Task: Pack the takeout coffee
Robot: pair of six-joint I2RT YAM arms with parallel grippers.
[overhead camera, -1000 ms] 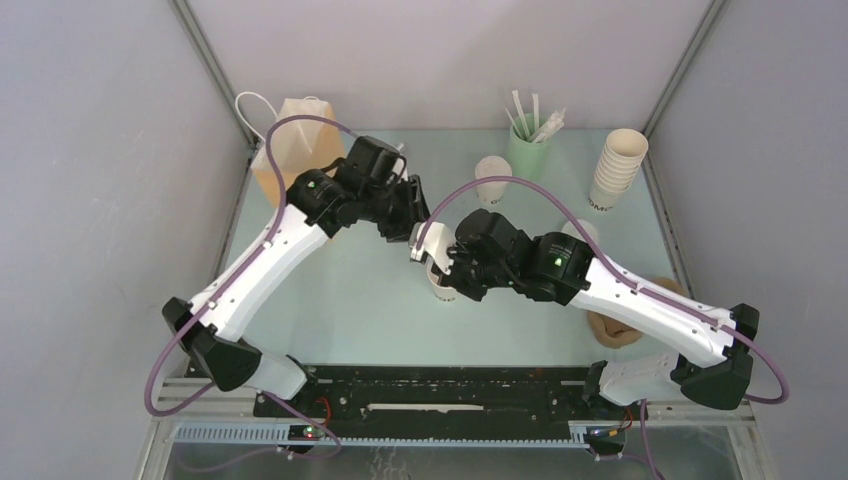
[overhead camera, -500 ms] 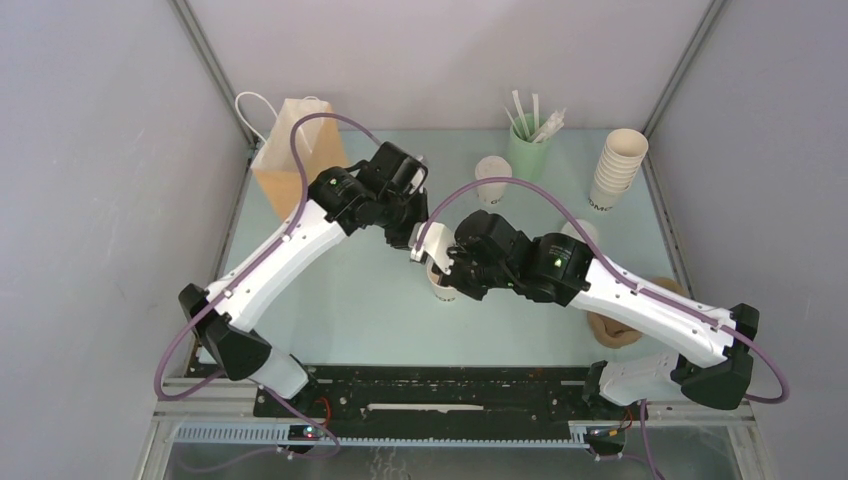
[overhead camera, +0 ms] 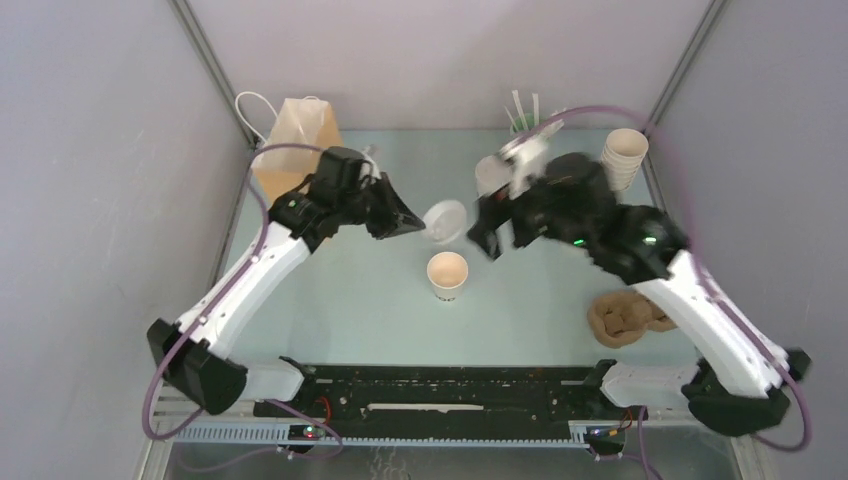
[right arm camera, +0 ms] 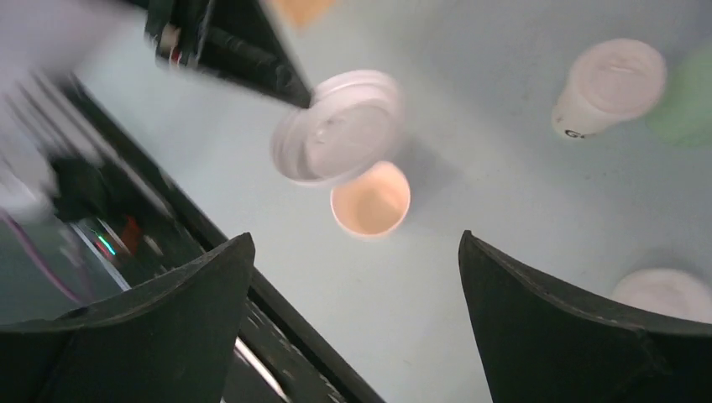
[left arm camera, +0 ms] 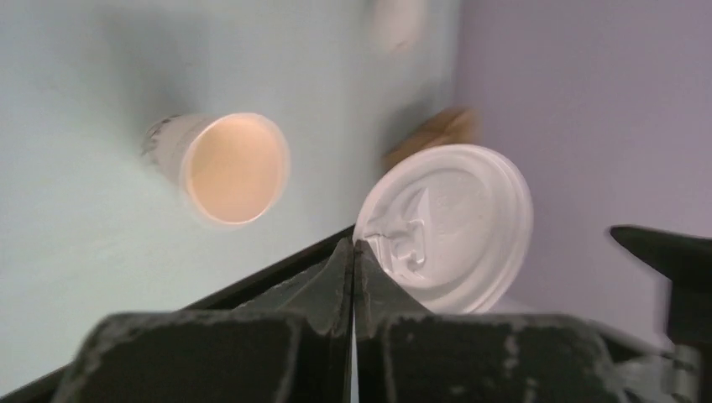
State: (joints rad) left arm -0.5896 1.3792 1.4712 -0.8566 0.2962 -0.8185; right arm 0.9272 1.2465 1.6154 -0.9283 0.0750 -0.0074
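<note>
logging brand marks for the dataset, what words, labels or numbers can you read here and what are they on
No text can be read in full in any view.
open cup: dark print on its outer wall, too blurred to read.
lidded cup: dark print low on its wall, too small to read.
lid, held by the left fingers: raised marks only, no readable letters.

No word, brand or number can be read in full; a short dark print is seen low on the side of the lidded cup (right arm camera: pixel 609 88), its first letter perhaps a G, the rest blurred; a dark print on the wall of the open cup (left arm camera: pixel 235 168) is smeared beyond reading; raised marks are moulded into the white lid (left arm camera: pixel 445 227), but no letters can be made out.
</note>
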